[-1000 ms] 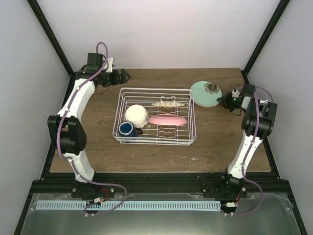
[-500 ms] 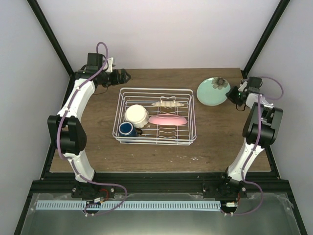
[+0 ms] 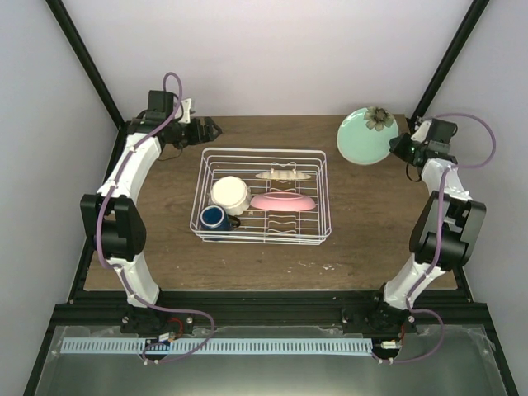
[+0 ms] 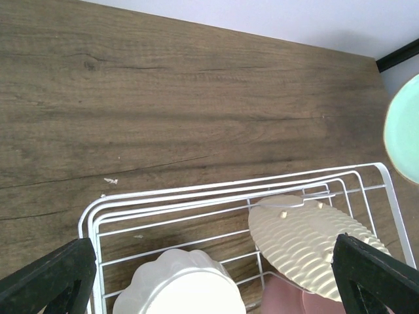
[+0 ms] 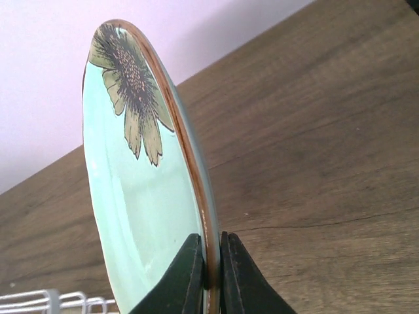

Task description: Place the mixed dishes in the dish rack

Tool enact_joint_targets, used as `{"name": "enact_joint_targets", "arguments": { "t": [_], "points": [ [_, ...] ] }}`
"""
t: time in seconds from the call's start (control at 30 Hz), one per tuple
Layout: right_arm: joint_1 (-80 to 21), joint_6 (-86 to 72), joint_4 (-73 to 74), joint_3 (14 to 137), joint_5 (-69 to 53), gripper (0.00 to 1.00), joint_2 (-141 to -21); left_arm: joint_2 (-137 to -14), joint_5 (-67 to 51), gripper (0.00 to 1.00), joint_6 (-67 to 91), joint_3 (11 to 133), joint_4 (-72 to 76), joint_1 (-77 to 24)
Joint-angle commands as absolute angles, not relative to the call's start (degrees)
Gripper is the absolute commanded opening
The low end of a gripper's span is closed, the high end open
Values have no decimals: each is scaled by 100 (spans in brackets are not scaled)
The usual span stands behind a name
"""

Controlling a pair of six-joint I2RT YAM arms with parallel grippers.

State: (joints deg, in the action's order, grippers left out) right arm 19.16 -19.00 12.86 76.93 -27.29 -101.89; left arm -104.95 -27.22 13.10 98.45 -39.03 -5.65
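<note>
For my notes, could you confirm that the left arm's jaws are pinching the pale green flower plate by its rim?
It is the right gripper, not the left, whose jaws are pinching the pale green flower plate by its rim; see the right wrist view.

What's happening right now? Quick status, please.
Right gripper shut on pale green plate, held tilted. Left gripper open near dish rack. Nothing between plate and rack.

top: overhead, far | 2 wrists: close, oblique | shared: dish rack [image 3: 264, 149]
</note>
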Motion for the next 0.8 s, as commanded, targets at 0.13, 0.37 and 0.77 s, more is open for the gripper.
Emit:
{"name": "enact_joint_targets", "arguments": {
  "t": [0.13, 0.37, 0.77],
  "points": [
    [1931, -1678, -431, 6942, -4083, 1, -9057, -10301, -2824, 100, 1279, 9725, -3880, -536],
    [1923, -1673, -1541, 6050, -4891, 1, -8127, -10221, -2858, 100, 1230, 9607, -3864, -536],
    [1748, -1123, -1323, 5722, -5911, 1, -7327, -10052, -2945, 100, 1170, 9305, -3728, -532]
  ]
}}
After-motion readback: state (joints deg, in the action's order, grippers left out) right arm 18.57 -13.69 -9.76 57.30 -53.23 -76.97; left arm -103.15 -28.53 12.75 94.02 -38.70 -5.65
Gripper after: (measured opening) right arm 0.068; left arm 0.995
